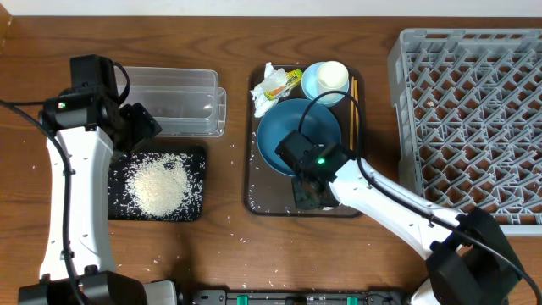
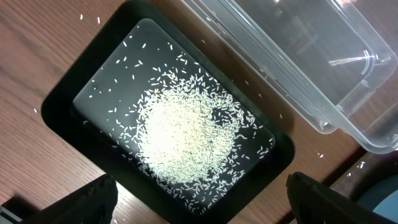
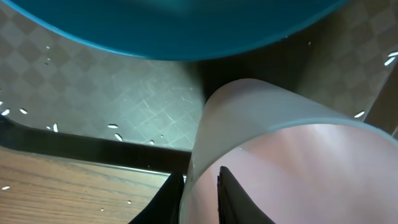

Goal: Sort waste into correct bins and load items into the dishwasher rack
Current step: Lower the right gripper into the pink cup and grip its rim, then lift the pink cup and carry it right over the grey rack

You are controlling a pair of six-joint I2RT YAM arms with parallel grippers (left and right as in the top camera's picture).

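At brown tray (image 1: 265, 196), nips pink cup (image 3: 280, 162) in right gripper (image 3: 199, 183); hangs left gripper (image 2: 202, 183) wide, empty, over binned rice (image 2: 186, 134); leaves rack (image 1: 474, 119) unloaded.

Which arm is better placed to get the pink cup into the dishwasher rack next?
Right, most likely. The right gripper is shut on the rim of the pink cup, near the dishwasher rack; the left gripper hangs open over the black tray of rice.
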